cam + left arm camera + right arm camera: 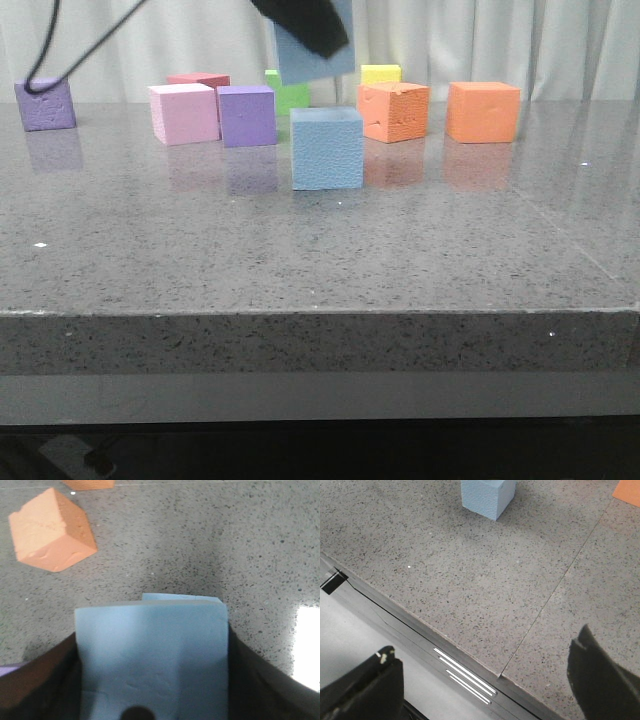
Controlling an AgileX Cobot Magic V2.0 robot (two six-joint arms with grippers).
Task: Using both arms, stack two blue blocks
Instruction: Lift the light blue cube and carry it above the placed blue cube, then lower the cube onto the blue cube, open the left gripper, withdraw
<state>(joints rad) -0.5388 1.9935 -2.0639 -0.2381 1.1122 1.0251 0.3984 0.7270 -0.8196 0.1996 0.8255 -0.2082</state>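
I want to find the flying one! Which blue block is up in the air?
The blue block held in the left gripper is up in the air. The other blue block sits on the table, directly beneath it.

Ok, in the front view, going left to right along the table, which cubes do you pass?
Purple cube → pink cube → second purple cube → blue block on the table → near orange cube → far-right orange cube. Red, green and yellow cubes behind overlap others, so they are omitted.
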